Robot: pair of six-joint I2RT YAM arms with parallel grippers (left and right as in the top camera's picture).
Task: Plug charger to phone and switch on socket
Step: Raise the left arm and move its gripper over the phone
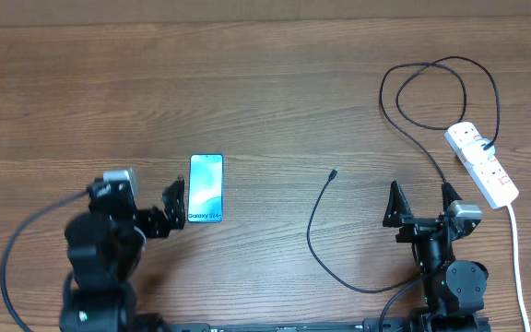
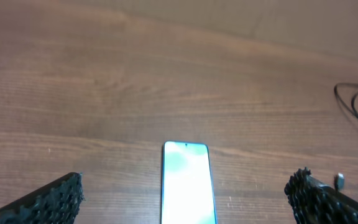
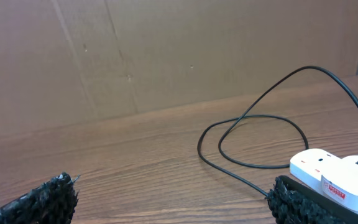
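Top-down overhead; low, forward wrist views

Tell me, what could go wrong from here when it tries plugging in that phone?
1. The charger ends in a tiny plug tip lying flat on the table; the open right gripper could easily pinch it crooked or miss it.
2. The phone lies loose, so pushing the plug in may slide it unless the open left gripper steadies it.
3. The charger loops beside the socket; tugging it might drag the socket along.
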